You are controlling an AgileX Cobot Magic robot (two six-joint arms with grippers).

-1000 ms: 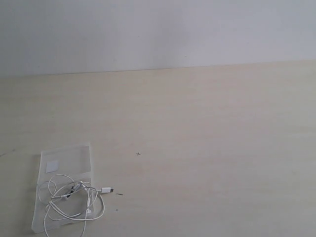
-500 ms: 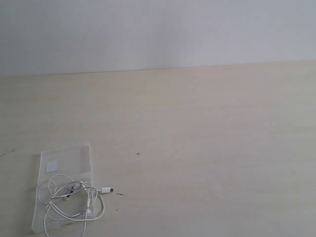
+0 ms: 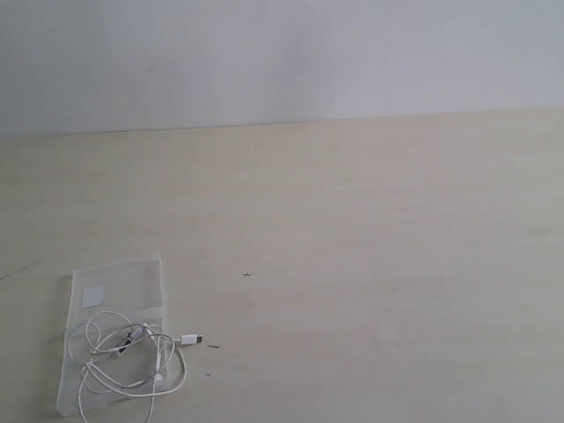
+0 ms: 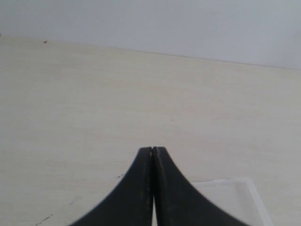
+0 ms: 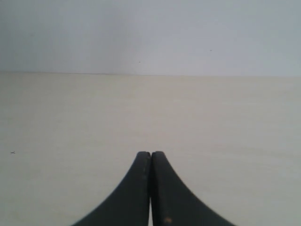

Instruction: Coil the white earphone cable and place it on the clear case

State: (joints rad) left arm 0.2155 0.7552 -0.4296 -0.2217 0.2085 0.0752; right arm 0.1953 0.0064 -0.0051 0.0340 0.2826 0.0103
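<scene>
Where the exterior view catches it at lower left, the white earphone cable [image 3: 130,339] lies loosely tangled on the nearer panel of the clear case [image 3: 119,278]. Loops spill past the case's right edge, and the plug [image 3: 190,338] rests on the bench [image 3: 370,229]. The earbuds cannot be singled out. The left tool [image 4: 153,151] and right tool [image 5: 150,154] have their tips pressed together, gripping nothing. The left wrist view shows one case corner only.
</scene>
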